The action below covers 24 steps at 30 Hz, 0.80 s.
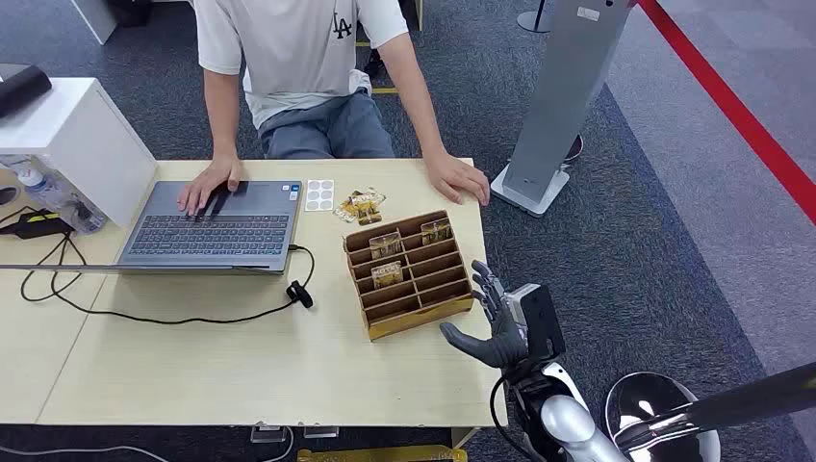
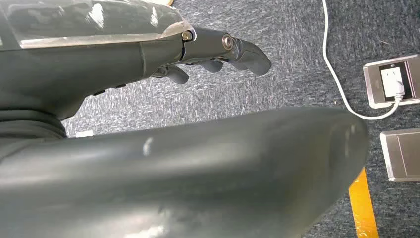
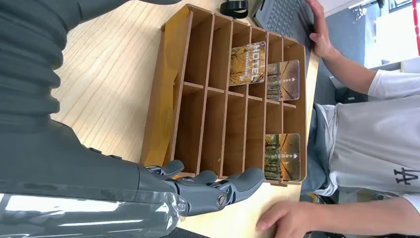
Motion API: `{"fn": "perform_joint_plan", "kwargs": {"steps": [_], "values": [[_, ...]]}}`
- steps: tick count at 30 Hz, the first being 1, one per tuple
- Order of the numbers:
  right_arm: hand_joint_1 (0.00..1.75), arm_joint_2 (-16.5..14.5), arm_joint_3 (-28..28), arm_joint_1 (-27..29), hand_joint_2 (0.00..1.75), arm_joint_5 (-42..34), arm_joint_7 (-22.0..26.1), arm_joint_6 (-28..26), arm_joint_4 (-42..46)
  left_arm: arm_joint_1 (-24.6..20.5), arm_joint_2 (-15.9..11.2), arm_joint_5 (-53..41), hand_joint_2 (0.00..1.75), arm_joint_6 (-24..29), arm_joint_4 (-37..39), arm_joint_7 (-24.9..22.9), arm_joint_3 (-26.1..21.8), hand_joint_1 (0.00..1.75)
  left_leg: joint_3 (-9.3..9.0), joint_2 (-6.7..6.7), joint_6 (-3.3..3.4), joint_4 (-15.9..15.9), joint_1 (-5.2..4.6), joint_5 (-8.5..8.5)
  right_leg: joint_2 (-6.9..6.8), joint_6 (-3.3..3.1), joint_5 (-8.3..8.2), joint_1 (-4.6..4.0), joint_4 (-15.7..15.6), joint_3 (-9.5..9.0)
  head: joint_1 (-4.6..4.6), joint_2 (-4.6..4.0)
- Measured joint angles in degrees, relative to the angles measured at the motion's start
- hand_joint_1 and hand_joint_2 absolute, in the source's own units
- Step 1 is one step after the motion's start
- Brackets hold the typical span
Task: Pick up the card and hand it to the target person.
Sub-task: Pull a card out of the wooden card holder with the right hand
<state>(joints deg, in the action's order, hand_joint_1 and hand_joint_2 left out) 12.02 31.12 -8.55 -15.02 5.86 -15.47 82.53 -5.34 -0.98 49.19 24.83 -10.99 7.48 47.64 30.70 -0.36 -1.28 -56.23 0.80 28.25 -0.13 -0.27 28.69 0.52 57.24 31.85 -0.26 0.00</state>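
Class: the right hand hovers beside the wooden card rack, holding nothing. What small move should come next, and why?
Probably ease the right hand toward the card rack and over the nearest card. The hand is open and empty, just off the rack's end, and three cards still stand in their slots. The person sits across the table, so nothing can be handed over yet.

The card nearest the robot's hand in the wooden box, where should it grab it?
Probably by the top edge of the hotel card, which stands upright and pokes above its slot in the wooden card holder. The dividers hide its lower part, so the open right hand should come from above, fingers pinching its two flat faces.
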Motion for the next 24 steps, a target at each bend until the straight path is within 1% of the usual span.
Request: {"fn": "perform_joint_plan", "kwargs": {"steps": [18, 21, 24], "values": [[0.0, -0.07, 0.02, -0.49, 1.75, 0.36, -0.21, 0.47, -0.02, 0.0, 0.03, 0.39, 0.0, -0.02, 0.0, 0.01, 0.04, 0.0, 0.01, 0.0, 0.0, 0.0, 0.0, 0.0, 0.0, 0.0, 0.0, 0.0, 0.0, 0.0, 0.0, 0.0], [0.0, -0.07, 0.15, -0.83, 1.75, 3.0, -1.22, -0.15, -0.02, 0.0, 0.06, 0.5, 0.0, -0.02, 0.0, 0.0, 0.15, 0.0, 0.02, 0.0, 0.0, 0.0, 0.0, 0.0, 0.0, 0.0, 0.0, 0.0, 0.0, -0.01, 0.0, 0.0], [0.0, -0.05, 0.46, -2.09, 1.75, 10.43, -4.68, -1.9, -0.02, -0.02, 0.12, 0.52, 0.0, -0.03, 0.0, 0.0, 0.34, 0.0, 0.03, 0.0, 0.0, 0.0, 0.0, 0.0, 0.0, 0.0, 0.0, 0.0, 0.01, -0.01, 0.01, 0.0]]}}
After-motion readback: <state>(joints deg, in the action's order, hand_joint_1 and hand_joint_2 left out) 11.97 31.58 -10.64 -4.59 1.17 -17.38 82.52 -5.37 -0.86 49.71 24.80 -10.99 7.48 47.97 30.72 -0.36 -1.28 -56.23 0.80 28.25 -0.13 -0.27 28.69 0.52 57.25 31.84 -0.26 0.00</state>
